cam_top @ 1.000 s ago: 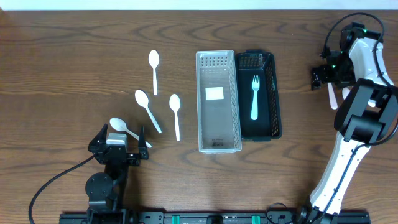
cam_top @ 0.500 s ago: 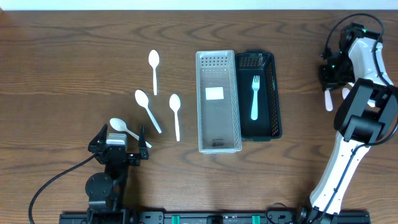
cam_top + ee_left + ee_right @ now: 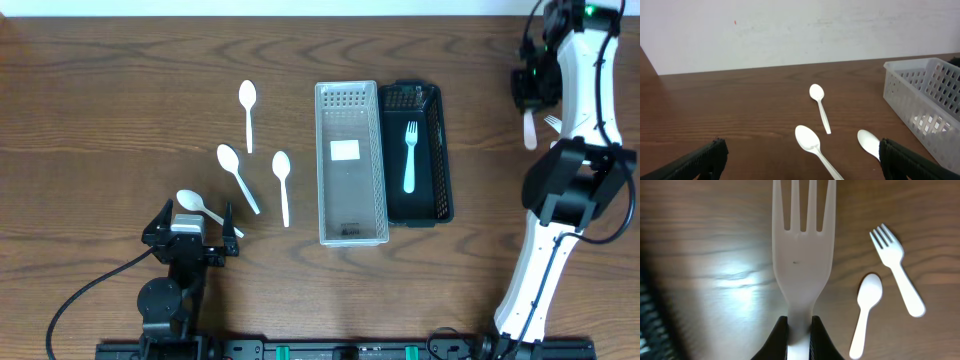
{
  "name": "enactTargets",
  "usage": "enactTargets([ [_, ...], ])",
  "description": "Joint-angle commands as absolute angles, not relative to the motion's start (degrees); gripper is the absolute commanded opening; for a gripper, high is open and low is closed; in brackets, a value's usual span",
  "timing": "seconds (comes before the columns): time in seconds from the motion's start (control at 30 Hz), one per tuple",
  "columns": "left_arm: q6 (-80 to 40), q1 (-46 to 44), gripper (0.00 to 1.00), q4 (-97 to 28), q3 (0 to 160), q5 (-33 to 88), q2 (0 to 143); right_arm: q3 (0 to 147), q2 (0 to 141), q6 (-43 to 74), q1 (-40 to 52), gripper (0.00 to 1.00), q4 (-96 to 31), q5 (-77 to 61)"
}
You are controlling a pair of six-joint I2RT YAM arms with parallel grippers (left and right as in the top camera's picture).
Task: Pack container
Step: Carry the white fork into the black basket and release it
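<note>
My right gripper (image 3: 529,92) is at the far right of the table, shut on the handle of a white fork (image 3: 528,128). In the right wrist view the fork (image 3: 802,245) points away from the gripper (image 3: 800,330), above the wood. A clear basket (image 3: 351,163) and a black basket (image 3: 435,150) stand side by side mid-table. A pale blue fork (image 3: 410,155) lies in the black one. Several white spoons lie left of the baskets, among them a far spoon (image 3: 248,100) and a near spoon (image 3: 195,205). My left gripper (image 3: 196,222) stands open over the near spoon, holding nothing.
A small white fork (image 3: 897,270) and a small white spoon (image 3: 865,312) lie on the wood beside the held fork. The left wrist view shows three spoons (image 3: 812,145) ahead, the clear basket (image 3: 927,95) at right, and a white wall beyond the table edge.
My right gripper has shut on the white fork and carried it up off the table toward the far edge. The left arm has not moved.
</note>
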State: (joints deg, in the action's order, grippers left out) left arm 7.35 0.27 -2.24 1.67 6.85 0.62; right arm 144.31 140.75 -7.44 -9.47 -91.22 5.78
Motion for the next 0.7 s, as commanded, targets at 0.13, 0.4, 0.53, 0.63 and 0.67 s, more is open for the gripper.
enactTargets([
  [0.13, 7.46, 0.47, 0.98, -3.33, 0.23, 6.90, 0.23, 155.89, 133.32, 0.89, 0.34, 0.01, -97.30, -1.85],
  [0.4, 7.46, 0.47, 0.98, -3.33, 0.23, 6.90, 0.23, 155.41, 130.34, 10.83, 11.05, 0.12, -97.32, -3.68],
  [0.53, 7.46, 0.47, 0.98, -3.33, 0.23, 6.90, 0.23, 151.81, 130.34, 14.28, 14.24, 0.08, -97.32, -3.68],
  [0.63, 7.46, 0.47, 0.98, -3.33, 0.23, 6.90, 0.23, 147.92, 130.34, 16.12, 15.51, 0.08, -97.30, -3.25],
  [0.67, 7.44, 0.47, 0.98, -3.33, 0.23, 6.90, 0.23, 146.63, 130.37, 16.29, 15.75, 0.09, -97.30, -3.22],
])
